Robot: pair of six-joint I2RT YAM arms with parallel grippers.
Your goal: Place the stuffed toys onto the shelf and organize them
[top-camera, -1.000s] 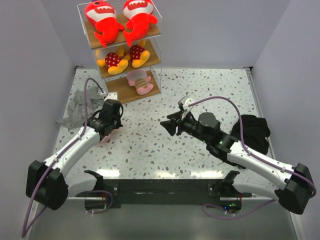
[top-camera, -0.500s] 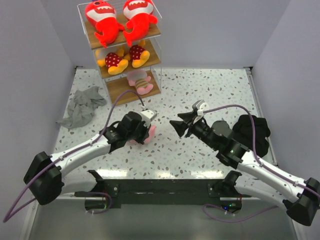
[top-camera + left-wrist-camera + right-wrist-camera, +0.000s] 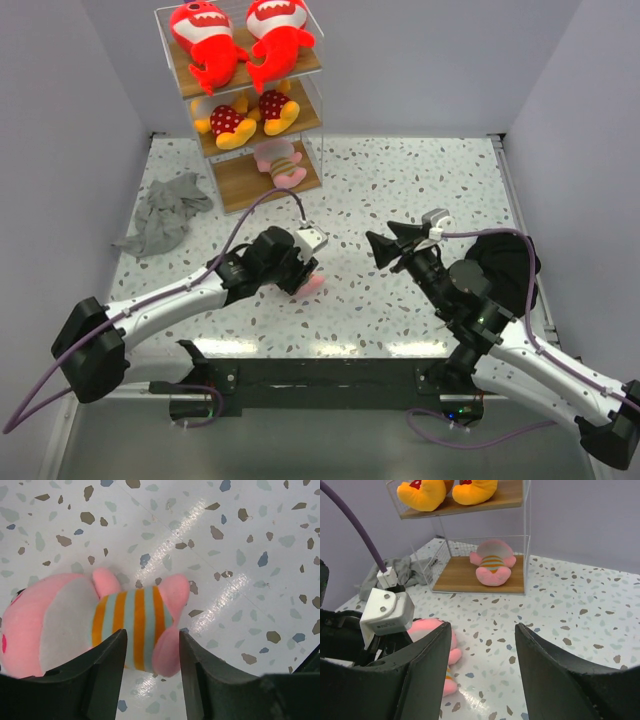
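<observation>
The shelf (image 3: 240, 185) stands at the back left. Two red sharks (image 3: 205, 40) lie on its top board, two yellow toys (image 3: 228, 120) on the middle board, and one pink striped toy (image 3: 282, 165) on the bottom board. My left gripper (image 3: 305, 272) is open over a second pink striped toy (image 3: 310, 287) at mid-table, low over the surface. In the left wrist view the open jaws (image 3: 151, 640) are over its striped belly and foot (image 3: 135, 625). My right gripper (image 3: 380, 233) is open and empty, just right of that toy. The right wrist view shows that gripper (image 3: 482, 630), the second toy (image 3: 427, 630) and the shelf (image 3: 455, 577).
A grey cloth (image 3: 165, 215) lies crumpled left of the shelf and also shows in the right wrist view (image 3: 395, 570). A black cloth (image 3: 505, 255) lies at the right edge beside my right arm. Grey walls close in the speckled table on three sides.
My left gripper has moved right from near the grey cloth to mid-table, with the pink striped toy, and has opened. My right gripper has drawn back to the right.
</observation>
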